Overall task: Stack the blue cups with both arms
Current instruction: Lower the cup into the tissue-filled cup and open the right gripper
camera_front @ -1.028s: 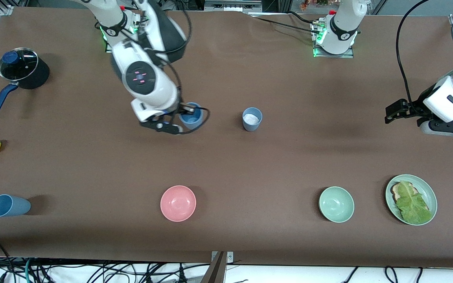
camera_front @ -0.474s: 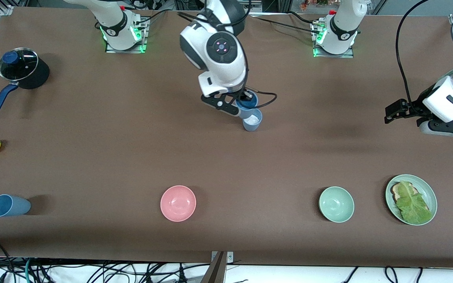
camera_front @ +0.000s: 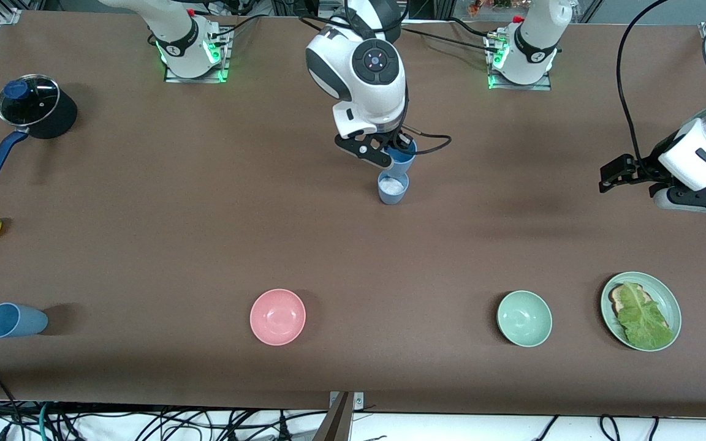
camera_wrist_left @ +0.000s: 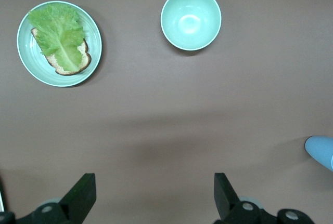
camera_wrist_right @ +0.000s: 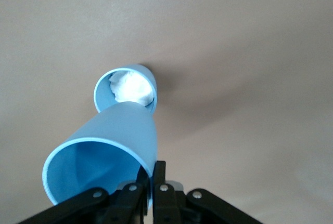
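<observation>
The stacking is partly done by my reading: the right gripper (camera_front: 394, 158) has its jaws clenched on the rim of the sky-blue cup (camera_front: 403, 158), held in the air just over the greyer blue cup (camera_front: 393, 187) standing mid-bench with something white inside; lowering and release remain; the left gripper (camera_front: 626, 171) waits, jaws released, over its end of the bench (camera_front: 144, 245); three blue cups counting the tipped cup (camera_front: 13, 320), two bowls, one plate
</observation>
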### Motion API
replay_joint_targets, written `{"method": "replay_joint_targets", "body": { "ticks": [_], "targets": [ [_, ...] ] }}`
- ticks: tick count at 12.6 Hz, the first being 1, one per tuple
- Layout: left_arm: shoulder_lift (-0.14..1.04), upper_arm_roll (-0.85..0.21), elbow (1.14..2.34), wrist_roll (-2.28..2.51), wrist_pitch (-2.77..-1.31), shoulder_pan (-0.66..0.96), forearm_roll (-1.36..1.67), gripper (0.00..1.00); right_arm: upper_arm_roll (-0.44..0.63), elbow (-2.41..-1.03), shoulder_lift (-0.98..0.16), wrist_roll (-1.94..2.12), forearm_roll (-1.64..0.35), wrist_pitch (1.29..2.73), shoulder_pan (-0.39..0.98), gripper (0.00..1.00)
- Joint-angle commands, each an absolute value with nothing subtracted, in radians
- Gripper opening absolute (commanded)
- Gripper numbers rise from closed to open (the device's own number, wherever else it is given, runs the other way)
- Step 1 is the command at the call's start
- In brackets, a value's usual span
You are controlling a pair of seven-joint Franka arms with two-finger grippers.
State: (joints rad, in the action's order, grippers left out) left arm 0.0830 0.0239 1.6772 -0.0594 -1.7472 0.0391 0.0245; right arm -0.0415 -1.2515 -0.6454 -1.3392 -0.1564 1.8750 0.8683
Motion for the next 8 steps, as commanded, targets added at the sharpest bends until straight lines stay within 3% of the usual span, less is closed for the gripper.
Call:
{"method": "replay_joint_targets", "body": {
  "ticks": [1, 8],
  "targets": [
    [0.095, 0.025, 1.646, -0.072, -1.723, 0.044, 0.005, 1.00, -0.038, -1.218, -0.667, -1.338, -0.120, 1.868, 0.870, 0.00],
    [0.095, 0.025, 1.646, -0.072, -1.723, 0.044, 0.005, 1.00, -0.037, -1.216, -0.690, -1.338, -0.120, 1.937, 0.864, 0.00]
  ]
}}
